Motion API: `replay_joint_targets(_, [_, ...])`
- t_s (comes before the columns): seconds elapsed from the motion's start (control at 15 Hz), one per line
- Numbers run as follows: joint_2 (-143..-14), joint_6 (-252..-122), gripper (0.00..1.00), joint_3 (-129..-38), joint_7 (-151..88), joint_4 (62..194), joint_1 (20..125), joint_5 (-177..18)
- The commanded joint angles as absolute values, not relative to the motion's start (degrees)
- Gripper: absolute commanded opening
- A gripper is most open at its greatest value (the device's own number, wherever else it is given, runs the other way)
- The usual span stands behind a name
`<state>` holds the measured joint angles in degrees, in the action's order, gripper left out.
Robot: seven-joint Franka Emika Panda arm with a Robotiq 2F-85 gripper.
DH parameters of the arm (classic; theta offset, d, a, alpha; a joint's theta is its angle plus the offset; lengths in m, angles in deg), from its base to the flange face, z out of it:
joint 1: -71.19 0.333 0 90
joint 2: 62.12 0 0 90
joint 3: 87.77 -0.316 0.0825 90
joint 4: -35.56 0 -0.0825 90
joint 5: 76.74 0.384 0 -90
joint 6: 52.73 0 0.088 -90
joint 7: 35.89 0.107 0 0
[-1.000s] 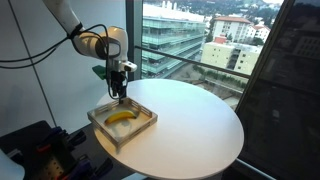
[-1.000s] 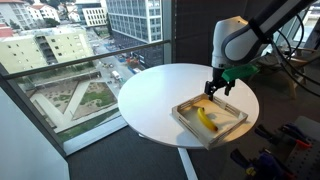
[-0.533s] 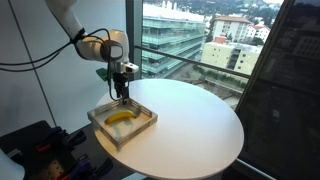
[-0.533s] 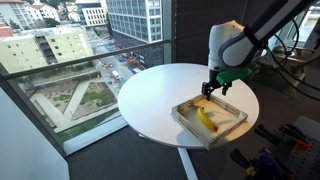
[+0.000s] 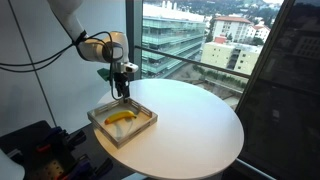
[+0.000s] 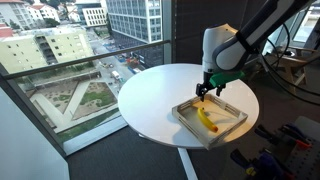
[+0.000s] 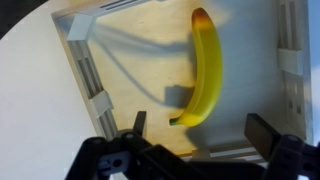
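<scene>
A round white desk (image 5: 190, 125) is standing by a window, shown in both exterior views (image 6: 150, 95). The arm (image 5: 95, 45) is reaching over its edge and is pointing the hand (image 5: 122, 95) straight down. A shallow wooden tray (image 5: 140, 127) is resting on the desk near that edge, and the hand is hovering above it, touching nothing.

The hand's two fingers are standing spread wide and are gripping nothing; in the wrist view the hand (image 7: 200, 132) is showing a dark fingertip at either side of the picture.

The banana (image 7: 205, 65) is lying flat on the tray's floor, inside the walls (image 7: 88, 75), directly beneath the hand. In the wrist view its long axis is running up and down the picture, crosswise to the line joining the two fingertips. One end is sitting between them, while the rest is stretching away toward the top of that view. In an exterior view the banana (image 6: 206, 119) is lying just below the hand (image 6: 207, 93).

Count: one desk, one arm, one tray, one hand, one banana.
</scene>
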<state>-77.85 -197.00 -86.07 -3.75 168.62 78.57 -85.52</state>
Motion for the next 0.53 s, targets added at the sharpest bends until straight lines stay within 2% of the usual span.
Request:
replay_joint_targets(0.0, [-79.05,-199.33,1.0,-85.89,-3.28,167.08,79.55,-84.79])
replay_joint_targets(0.47, [-79.21,-200.5,1.0,-85.53,-4.05,167.64,80.46,-84.85])
